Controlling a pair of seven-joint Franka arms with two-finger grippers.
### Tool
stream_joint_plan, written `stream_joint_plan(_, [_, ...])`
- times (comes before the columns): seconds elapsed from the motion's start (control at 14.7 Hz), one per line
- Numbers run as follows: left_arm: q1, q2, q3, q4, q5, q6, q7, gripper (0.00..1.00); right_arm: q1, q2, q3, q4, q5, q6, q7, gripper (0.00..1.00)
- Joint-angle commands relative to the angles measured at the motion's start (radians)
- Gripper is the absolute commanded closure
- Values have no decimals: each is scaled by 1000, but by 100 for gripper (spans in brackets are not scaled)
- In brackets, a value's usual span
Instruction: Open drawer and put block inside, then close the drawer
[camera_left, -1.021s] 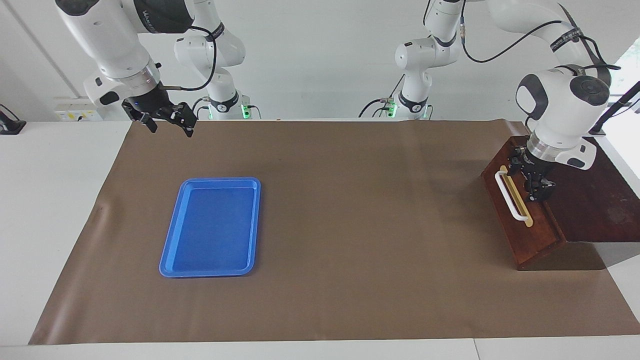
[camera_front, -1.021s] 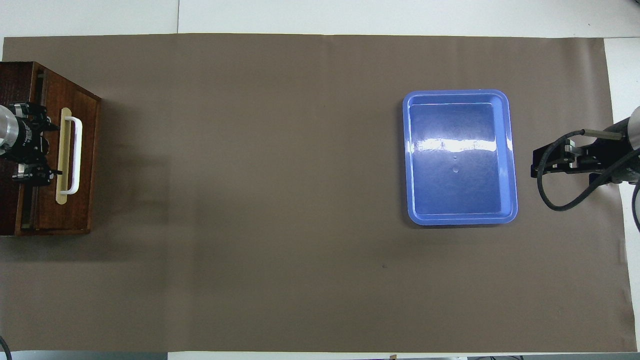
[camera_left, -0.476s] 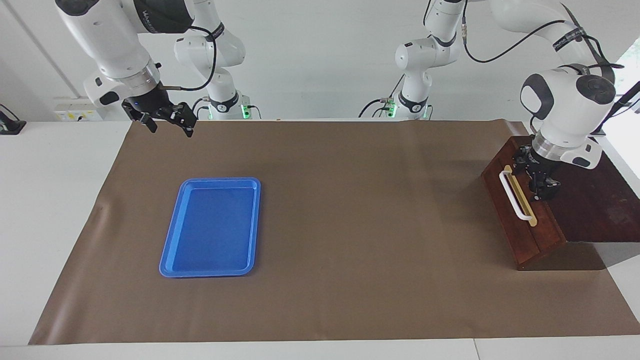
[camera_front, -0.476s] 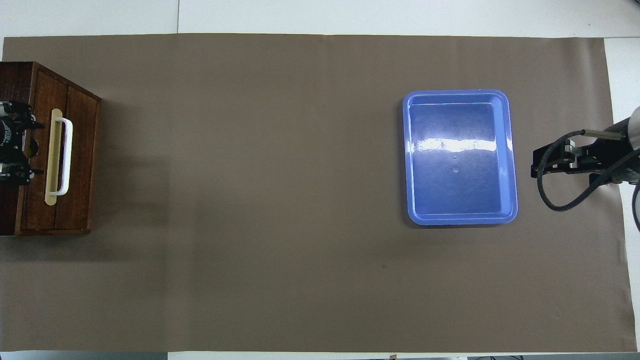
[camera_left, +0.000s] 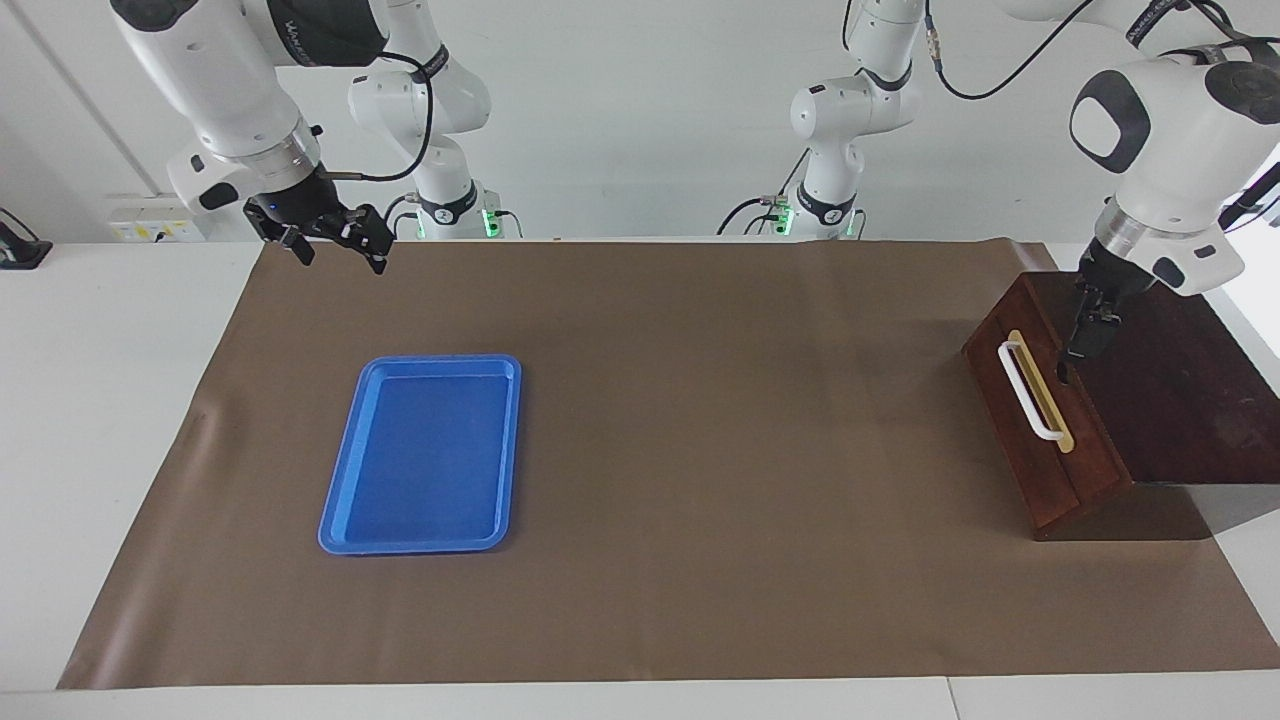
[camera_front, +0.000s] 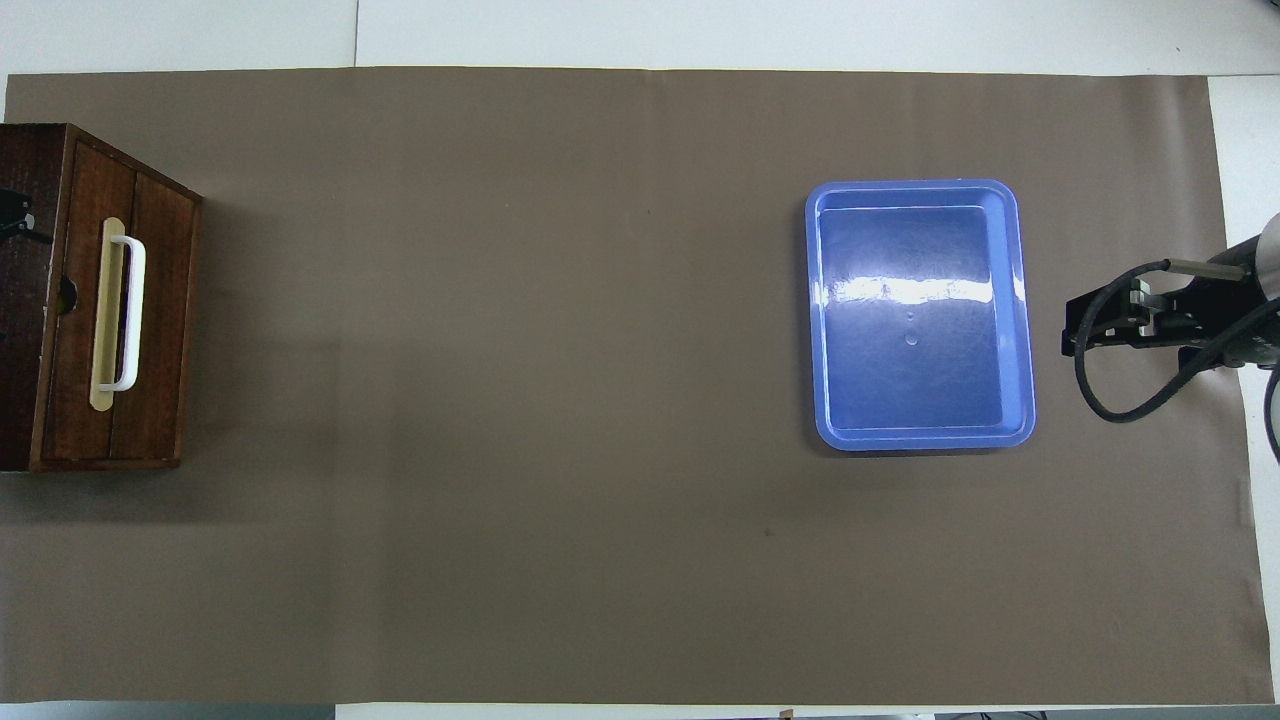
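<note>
Up close from the facing view, the drawer (camera_left: 1040, 415) sits pushed flush into its dark wooden cabinet (camera_left: 1170, 400) at the left arm's end, white bar handle (camera_left: 1030, 390) on a yellow strip; the left gripper (camera_left: 1085, 335) hangs over the cabinet top, fingers spread; the right gripper (camera_left: 330, 240) waits spread above the brown paper mat (camera_left: 700, 400); white walls all round. From overhead, the glossy blue tray (camera_front: 1010, 320) lies flat, rounded at its corners; no block shows.

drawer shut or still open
Shut: the drawer front sits flush with the cabinet face in both views, and none of its interior shows.
</note>
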Motion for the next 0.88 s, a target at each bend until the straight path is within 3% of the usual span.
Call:
stream_joint_plan(0.0, [-28, -35, 6, 4, -25, -110, 303, 0, -12, -24, 6, -27, -10, 12, -24, 0])
stream_joint_plan(0.34, [-83, -84, 22, 9, -71, -243, 655, 0, -12, -24, 6, -27, -10, 12, -24, 0])
stream_joint_plan(0.82, [-113, -44, 32, 73, -71, -228, 736, 0, -12, -24, 6, -27, -10, 12, -24, 0])
